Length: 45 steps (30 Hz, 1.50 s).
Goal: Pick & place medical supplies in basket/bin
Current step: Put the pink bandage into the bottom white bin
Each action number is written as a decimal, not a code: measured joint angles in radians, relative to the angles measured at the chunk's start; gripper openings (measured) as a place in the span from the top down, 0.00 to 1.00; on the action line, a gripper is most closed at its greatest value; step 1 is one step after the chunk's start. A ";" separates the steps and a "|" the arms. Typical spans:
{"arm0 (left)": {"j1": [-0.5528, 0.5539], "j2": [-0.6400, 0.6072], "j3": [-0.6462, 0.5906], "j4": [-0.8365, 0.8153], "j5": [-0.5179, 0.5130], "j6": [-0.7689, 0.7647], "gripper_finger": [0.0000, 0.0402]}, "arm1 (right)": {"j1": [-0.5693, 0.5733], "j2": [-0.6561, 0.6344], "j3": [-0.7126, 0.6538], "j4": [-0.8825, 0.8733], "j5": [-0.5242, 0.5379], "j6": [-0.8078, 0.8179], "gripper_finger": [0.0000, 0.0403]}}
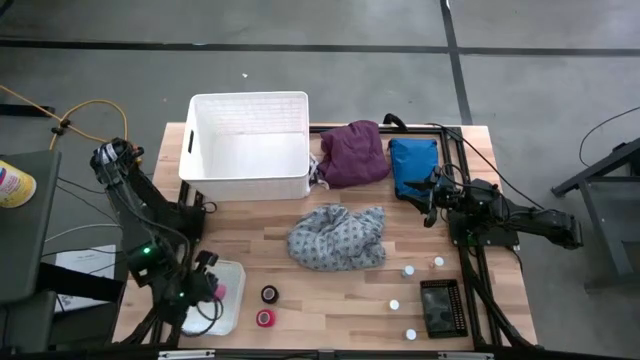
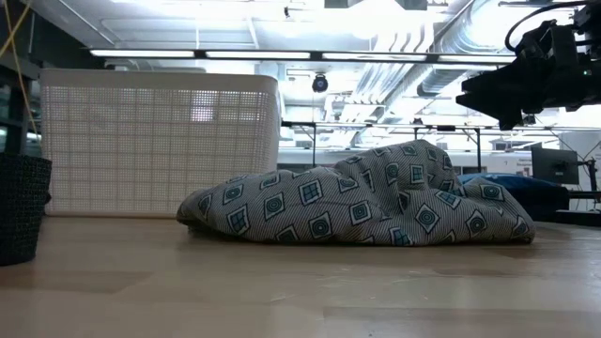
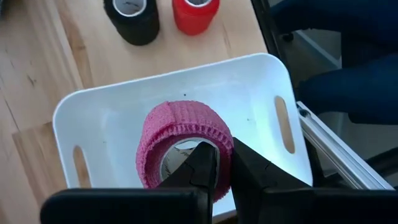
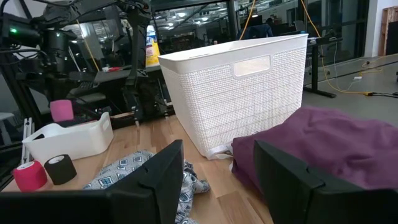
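1. Pale wooden tabletop (image 1: 330,290) carries the large white slotted plastic basket (image 1: 250,145) at its back.
2. Left gripper (image 3: 224,163) is clamped on a pink crinkled tape roll (image 3: 184,143) above a small white tray (image 3: 124,112).
3. Right gripper (image 4: 217,171), fingers spread, hovers by the purple cloth garment (image 4: 336,146).

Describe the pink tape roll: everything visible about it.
The pink tape roll is a short, wide cylinder of crinkled, fabric-like wrap around a pale hollow core. The left gripper is shut on its wall, one finger inside the core, holding it above the small white tray, apart from the black and red rolls.
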 joint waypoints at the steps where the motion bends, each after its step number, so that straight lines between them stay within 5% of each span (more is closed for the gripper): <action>1: -0.015 0.000 0.000 0.000 -0.008 -0.013 0.94 | 0.000 0.000 0.000 0.000 0.000 0.000 0.55; 20: -0.205 0.000 0.000 -0.042 -0.086 -0.289 0.94 | 0.000 0.000 0.000 0.000 0.000 0.000 0.55; 45: -0.210 0.135 0.000 -0.040 -0.096 -0.317 0.94 | 0.000 0.000 0.000 0.000 0.000 0.000 0.55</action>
